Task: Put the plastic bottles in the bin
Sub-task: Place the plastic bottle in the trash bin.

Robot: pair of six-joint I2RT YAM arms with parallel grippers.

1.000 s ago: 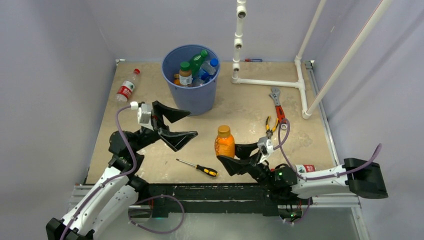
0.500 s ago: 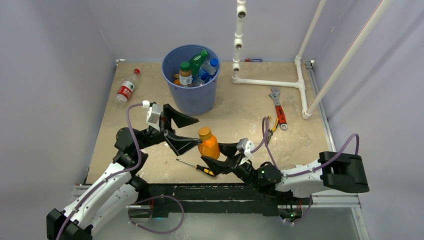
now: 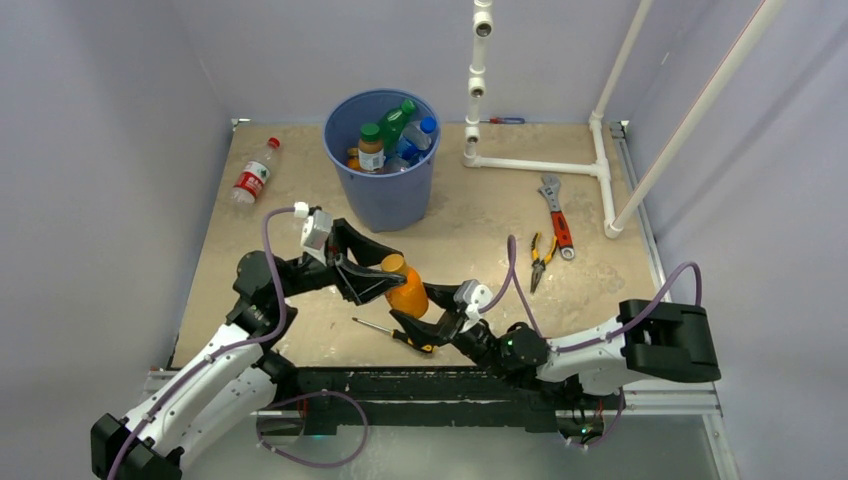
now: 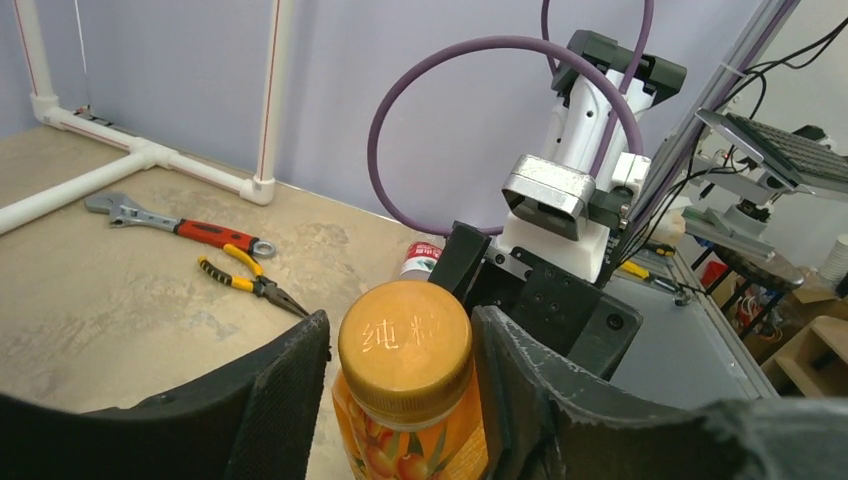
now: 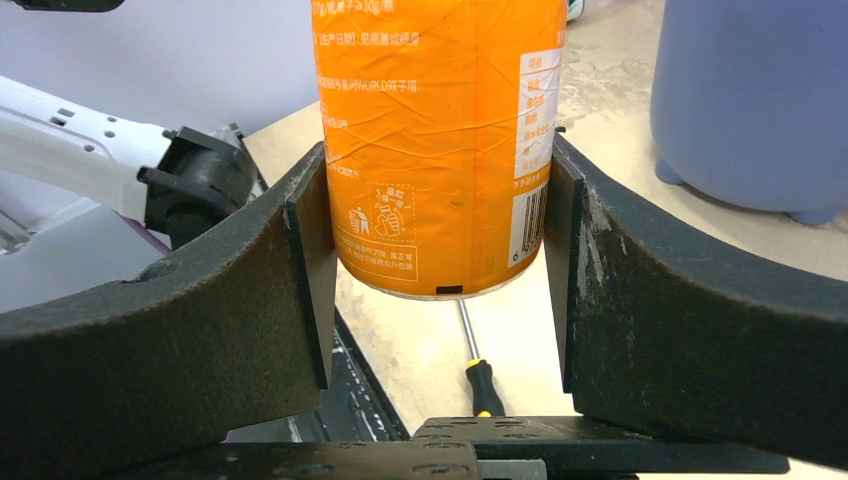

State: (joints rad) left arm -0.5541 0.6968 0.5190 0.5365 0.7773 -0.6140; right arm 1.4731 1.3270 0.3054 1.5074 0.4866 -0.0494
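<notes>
- A red-labelled bottle lies on its side on the table at the far left, well apart from both arms.
- The left gripper reaches in from the left. Its fingers sit close on either side of the orange bottle at the cap. I cannot tell whether they press on it or stand just off it.
- The blue bin stands behind the grippers, with several bottles poking up inside it.
- The orange bottle is between the two grippers, tilted, with its cap toward the left gripper. It is near the bin but outside it.
- The right gripper is partly closed, with both pads flat against the bottle's lower body. It holds the base clear of the table above the screwdriver.
- To the right, pliers and a red-handled wrench lie apart from everything.
</notes>
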